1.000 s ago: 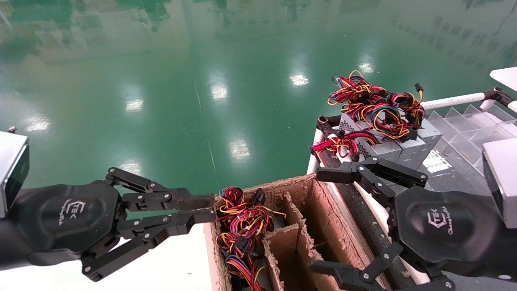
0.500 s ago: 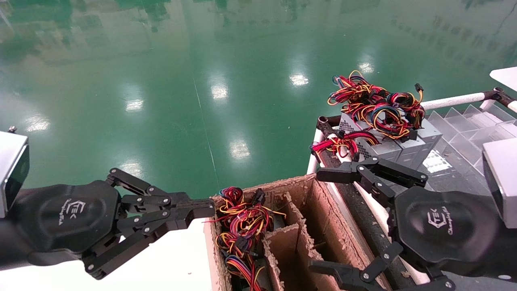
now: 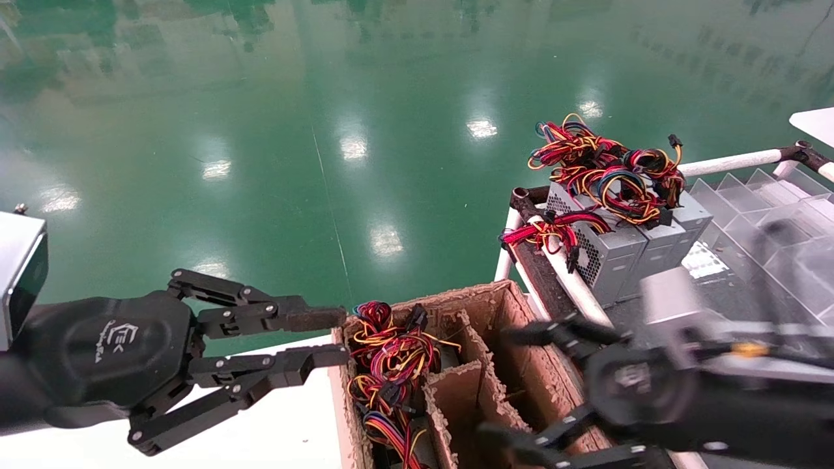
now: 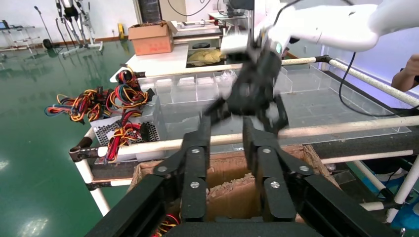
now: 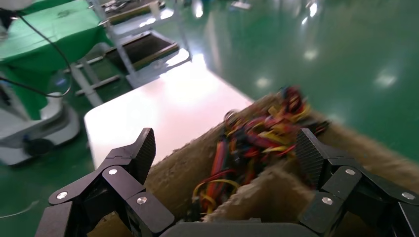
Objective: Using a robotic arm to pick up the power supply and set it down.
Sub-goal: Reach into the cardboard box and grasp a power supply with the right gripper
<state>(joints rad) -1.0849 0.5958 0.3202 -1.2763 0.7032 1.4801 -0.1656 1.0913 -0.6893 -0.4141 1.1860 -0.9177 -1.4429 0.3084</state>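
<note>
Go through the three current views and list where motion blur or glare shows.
Head view: the right gripper is smeared by motion blur over the cardboard box; ceiling lights glare off the green floor; the left gripper is sharp. Left wrist view: the far right gripper is blurred. Right wrist view: the wire bundle is blurred.

the left gripper has a rounded glossy black palm with a white logo, black jointed finger links dotted with silver screws, and a silver-grey wrist block. the right gripper matches, its fingertip pads ribbed.
</note>
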